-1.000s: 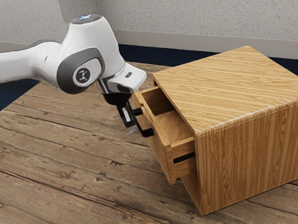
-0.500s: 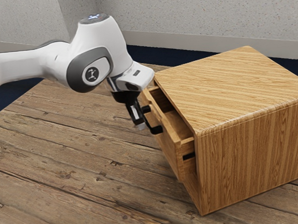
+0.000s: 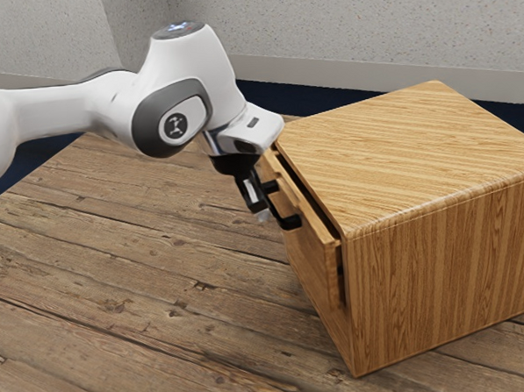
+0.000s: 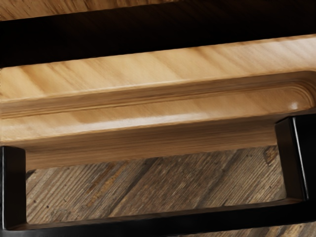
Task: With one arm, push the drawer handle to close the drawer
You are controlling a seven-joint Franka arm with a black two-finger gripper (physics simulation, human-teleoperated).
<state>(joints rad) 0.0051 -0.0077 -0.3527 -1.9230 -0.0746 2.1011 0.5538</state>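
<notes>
The light-brown flat-fronted wooden drawer (image 3: pixel 312 248) juts slightly from the boxy wood-grained cabinet (image 3: pixel 442 279), a narrow dark gap showing between them. Outward from the cabinet stands its black squared bar handle (image 3: pixel 291 222). The black tool (image 3: pixel 260 210) is right at the handle; how far it is open, or whether it grips anything, I cannot tell. Brown plank desk (image 3: pixel 143 281) underlies the cabinet; speckled grey wall (image 3: pixel 349 20) rises beyond.

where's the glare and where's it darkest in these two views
Wrist view: whitish glare along the drawer front, near-black in the gap behind it, and a very dark handle; exterior view: a pale sheen on the rounded top edge of the cabinet, a dark strip at the drawer gap.
</notes>
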